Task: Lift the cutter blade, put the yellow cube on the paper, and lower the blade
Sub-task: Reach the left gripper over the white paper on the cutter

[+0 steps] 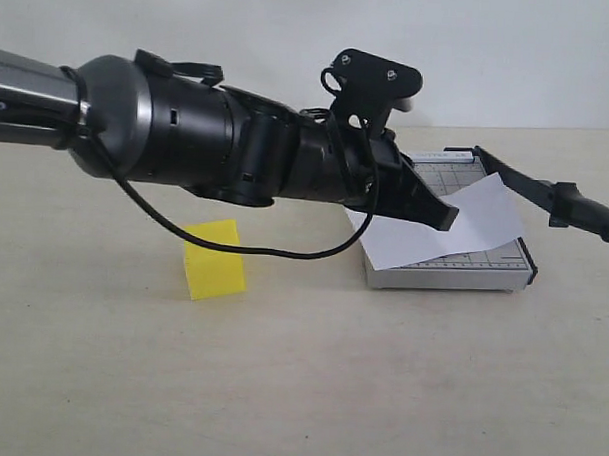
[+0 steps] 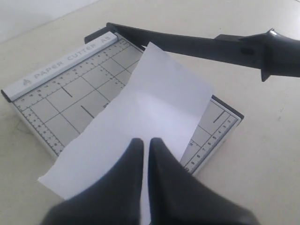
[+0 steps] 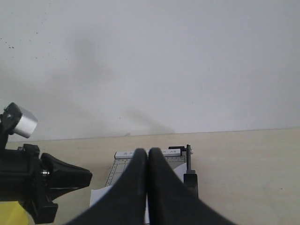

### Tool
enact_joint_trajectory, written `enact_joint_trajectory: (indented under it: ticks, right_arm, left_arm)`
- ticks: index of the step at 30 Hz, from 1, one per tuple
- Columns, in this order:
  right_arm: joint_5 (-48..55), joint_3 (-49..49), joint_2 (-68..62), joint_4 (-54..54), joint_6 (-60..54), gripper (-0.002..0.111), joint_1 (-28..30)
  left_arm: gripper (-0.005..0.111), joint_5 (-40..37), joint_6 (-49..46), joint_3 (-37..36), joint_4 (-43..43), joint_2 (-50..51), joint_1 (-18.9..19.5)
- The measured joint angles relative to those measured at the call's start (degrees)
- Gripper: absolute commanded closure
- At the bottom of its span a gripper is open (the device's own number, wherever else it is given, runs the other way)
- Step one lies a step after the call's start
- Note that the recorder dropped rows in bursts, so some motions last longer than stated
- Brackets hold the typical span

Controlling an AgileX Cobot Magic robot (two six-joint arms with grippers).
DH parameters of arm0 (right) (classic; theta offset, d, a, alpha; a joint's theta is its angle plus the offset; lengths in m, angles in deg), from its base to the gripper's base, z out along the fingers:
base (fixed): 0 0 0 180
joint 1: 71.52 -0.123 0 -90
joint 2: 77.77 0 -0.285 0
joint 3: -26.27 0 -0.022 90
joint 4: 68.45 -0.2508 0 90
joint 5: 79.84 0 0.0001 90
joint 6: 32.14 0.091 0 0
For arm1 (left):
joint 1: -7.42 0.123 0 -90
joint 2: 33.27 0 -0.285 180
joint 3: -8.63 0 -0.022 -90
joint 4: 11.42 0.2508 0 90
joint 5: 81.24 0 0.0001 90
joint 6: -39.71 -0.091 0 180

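Over the trimmer base (image 1: pixel 453 276), the left hand (image 1: pixel 440 215) hung with its fingers pressed together and nothing between them, tips low above the paper (image 1: pixel 465 229); contact with the sheet couldn't be told from any view. The right hand (image 3: pixel 147 153) was likewise closed and empty, parked well back from the trimmer. The cutter blade (image 1: pixel 531 184) looked raised, its handle out past the far side of the base with neither hand on it. The yellow cube (image 1: pixel 215 260) sat on the worktop (image 1: pixel 279 387), well apart from the paper and under the left arm. Main risks, as I read it: the sheet lay loose and skewed, one corner overhanging the left edge of the base, so a closed hand brushing it would likely drag it off or rotate it further. A cube set on the overhanging part would probably tip the sheet, so it needs to land over the base. A cube placed too near the cutting edge would likely block the blade coming down. The blade looked unsupported, so a bump from the arm could drop it early. The arm's slack cable looped just beside the cube and could snag or nudge it on the reach back.
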Motion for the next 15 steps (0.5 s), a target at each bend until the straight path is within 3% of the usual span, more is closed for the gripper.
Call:
enact_joint_trajectory:
  ticks: [15]
  right_arm:
    - [0.0,0.0,0.0,0.0,0.0,0.109,0.0]
  left_arm:
    - [0.102,-0.6,-0.65,5.0,0.36,8.5,0.0]
